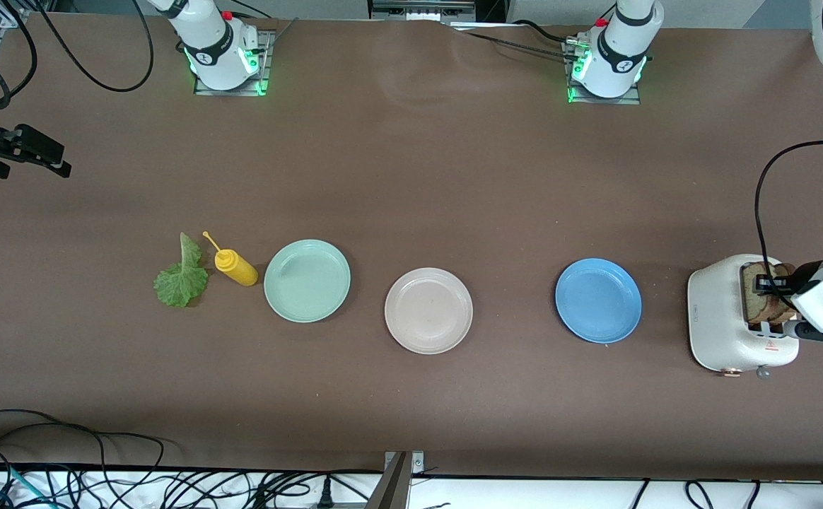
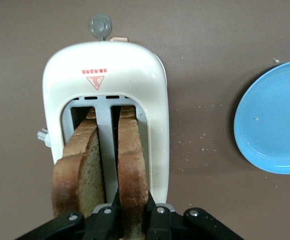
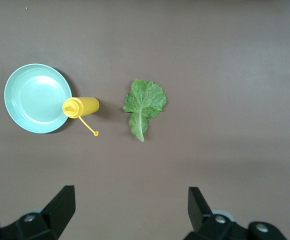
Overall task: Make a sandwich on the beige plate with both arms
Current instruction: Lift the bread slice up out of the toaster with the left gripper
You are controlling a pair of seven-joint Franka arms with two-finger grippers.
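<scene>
Front view: the beige plate [image 1: 428,310] sits bare mid-desk between a green plate [image 1: 307,281] and a blue plate [image 1: 598,300]. Left wrist view: the left end effector [image 2: 133,216] pinches one bread slice [image 2: 131,170] in the toaster [image 2: 105,70]. Right wrist view: the right end effector [image 3: 131,210] hangs wide apart over the desk near the lettuce [image 3: 144,103].

Brown table [image 1: 411,177] — lettuce leaf [image 1: 182,276], mustard bottle [image 1: 236,268], 3 plates [image 1: 428,310], toaster [image 1: 726,322]
</scene>
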